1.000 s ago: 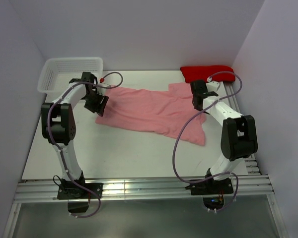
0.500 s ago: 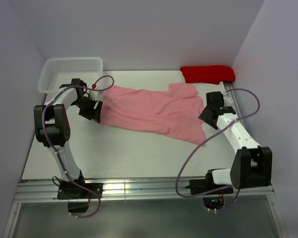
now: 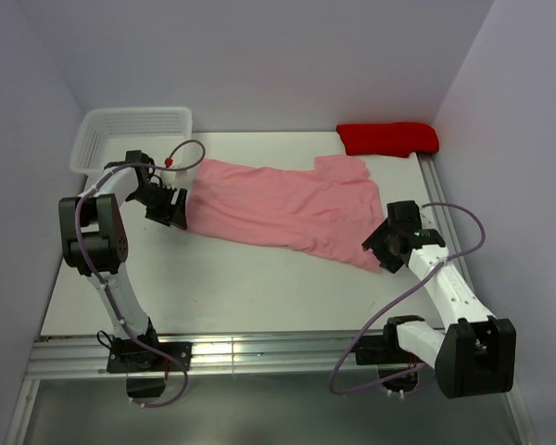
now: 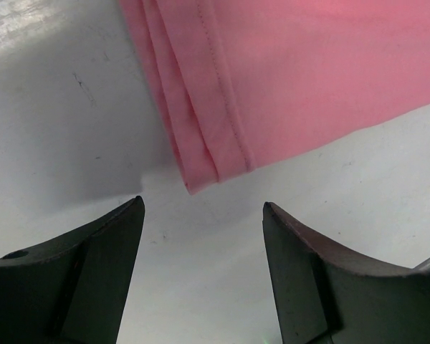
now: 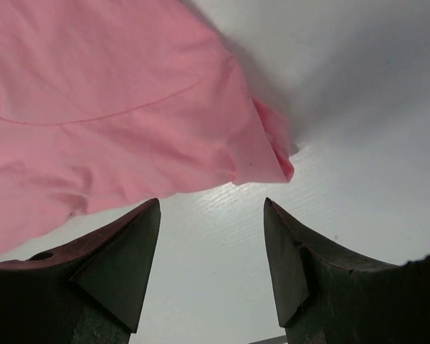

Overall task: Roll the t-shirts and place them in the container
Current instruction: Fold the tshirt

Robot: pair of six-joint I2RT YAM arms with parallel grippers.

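Near edge: ribbed aluminium rail strip (image 3: pixel 269 352), arm bases bolted on. Beyond it a matte white tabletop (image 3: pixel 232 287), pale lavender walls (image 3: pixel 259 56) on 3 sides. Right gripper (image 3: pixel 380 248) sits low at the near-right corner of the thin salmon-pink short-sleeved t-shirt (image 3: pixel 278 204), jaws spread, nothing between. Left gripper (image 4: pixel 201 208) at the left hem corner, likewise spread and empty. T-shirt lies flat mid-table, unrolled, hem doubled at left, soft wrinkles at right. Far back: white mesh plastic basket (image 3: pixel 85 153) left, folded red cloth (image 3: pixel 387 138) right.
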